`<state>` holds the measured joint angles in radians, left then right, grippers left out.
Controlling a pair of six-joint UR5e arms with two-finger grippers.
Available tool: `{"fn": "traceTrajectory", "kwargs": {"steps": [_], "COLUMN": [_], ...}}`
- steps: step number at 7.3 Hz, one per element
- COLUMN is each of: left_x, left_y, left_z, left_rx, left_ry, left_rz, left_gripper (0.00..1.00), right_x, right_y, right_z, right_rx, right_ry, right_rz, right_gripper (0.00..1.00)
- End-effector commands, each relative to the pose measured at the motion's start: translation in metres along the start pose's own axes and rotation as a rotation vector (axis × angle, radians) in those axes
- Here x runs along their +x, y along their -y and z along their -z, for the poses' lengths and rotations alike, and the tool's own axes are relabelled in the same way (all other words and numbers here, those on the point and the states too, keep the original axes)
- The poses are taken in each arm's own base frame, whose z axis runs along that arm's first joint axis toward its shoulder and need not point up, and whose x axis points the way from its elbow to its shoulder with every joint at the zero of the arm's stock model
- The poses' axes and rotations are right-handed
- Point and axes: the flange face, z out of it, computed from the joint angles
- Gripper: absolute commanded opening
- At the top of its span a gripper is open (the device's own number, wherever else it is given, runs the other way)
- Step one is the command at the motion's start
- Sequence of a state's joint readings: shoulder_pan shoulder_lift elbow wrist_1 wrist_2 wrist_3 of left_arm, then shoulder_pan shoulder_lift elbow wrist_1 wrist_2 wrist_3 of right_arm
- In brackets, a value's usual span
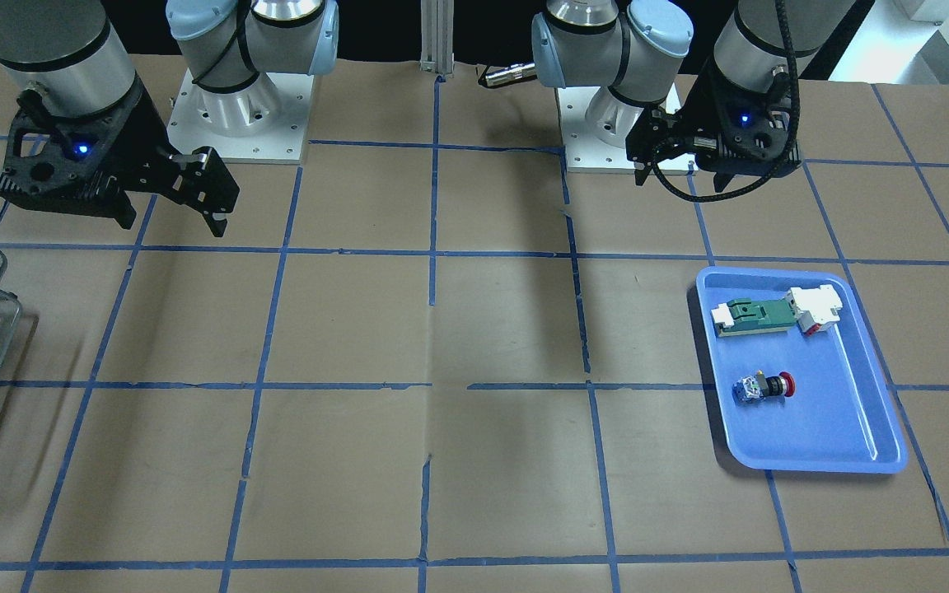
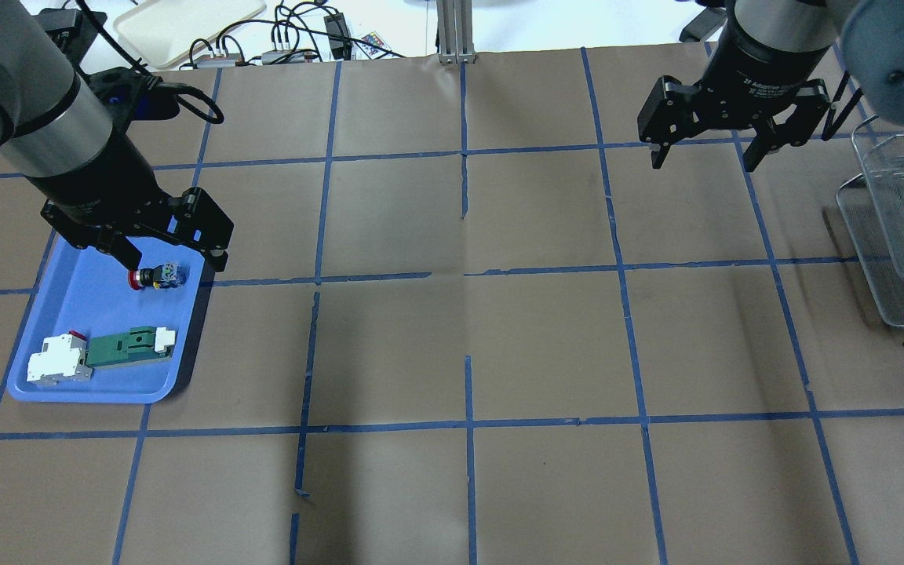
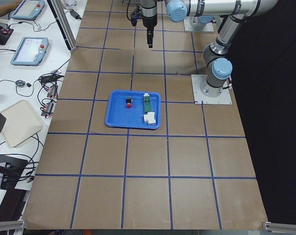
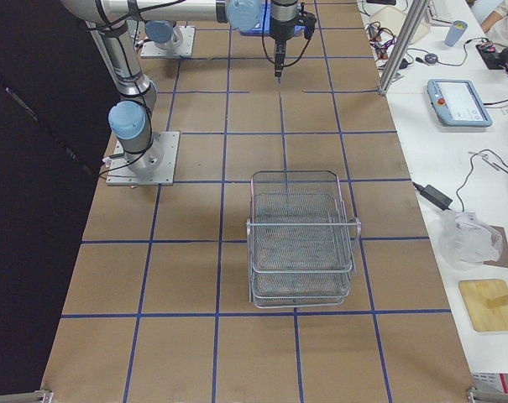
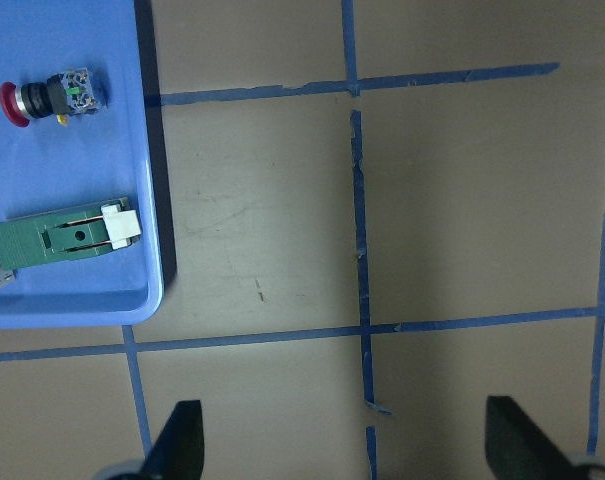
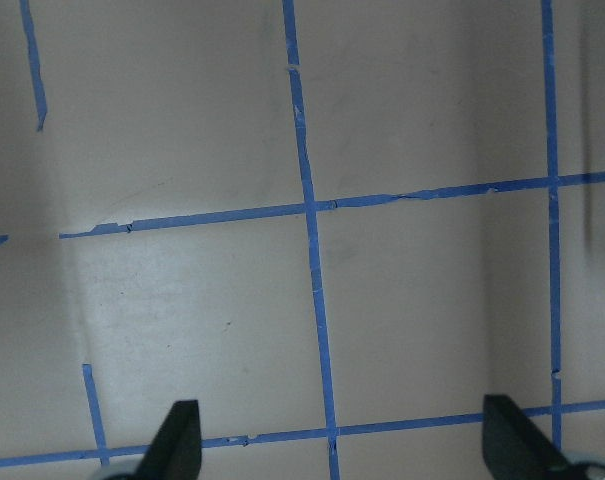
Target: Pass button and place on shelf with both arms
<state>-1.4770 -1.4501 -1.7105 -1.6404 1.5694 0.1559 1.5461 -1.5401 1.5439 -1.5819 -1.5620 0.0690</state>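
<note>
The button (image 1: 763,387), with a red head and a blue-and-white back, lies on its side in the blue tray (image 1: 841,416). It also shows in the overhead view (image 2: 155,276) and in the left wrist view (image 5: 52,95). My left gripper (image 2: 173,260) is open and empty. It hangs high above the table at the tray's inner edge, and also shows in the front view (image 1: 664,169). My right gripper (image 2: 703,161) is open and empty, high over bare table near the shelf (image 2: 903,227). The shelf is a silver wire-mesh rack (image 4: 300,243).
In the tray a green-and-white flat part (image 2: 126,348) and a white block with a red tip (image 2: 56,362) lie beside the button. Brown paper with blue tape lines covers the table. Cables and tablets lie beyond its far edge.
</note>
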Motion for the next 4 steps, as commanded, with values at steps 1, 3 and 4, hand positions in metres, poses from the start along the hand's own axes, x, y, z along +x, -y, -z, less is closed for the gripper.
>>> {"fn": "traceTrajectory", "kwargs": {"steps": [1, 3, 4], "left_x": [-0.0004, -0.001, -0.0004], "left_y": [-0.0006, 0.0001, 0.0002], "left_z": [-0.0013, -0.0025, -0.0041], "left_rx": [-0.004, -0.006, -0.01], "left_ry": [0.005, 0.004, 0.003], "left_rz": [-0.002, -0.001, -0.002], "left_gripper": [1.0, 1.0, 1.0], "right_x": [-0.0006, -0.0009, -0.001], "right_y": [-0.0007, -0.0007, -0.0017], "right_z": [-0.0039, -0.0045, -0.003], "right_rx": [-0.006, -0.006, -0.004], "right_ry": [0.006, 0.009, 0.011], "right_rz": [0.001, 0.003, 0.003], "right_gripper": [1.0, 1.0, 1.0]}}
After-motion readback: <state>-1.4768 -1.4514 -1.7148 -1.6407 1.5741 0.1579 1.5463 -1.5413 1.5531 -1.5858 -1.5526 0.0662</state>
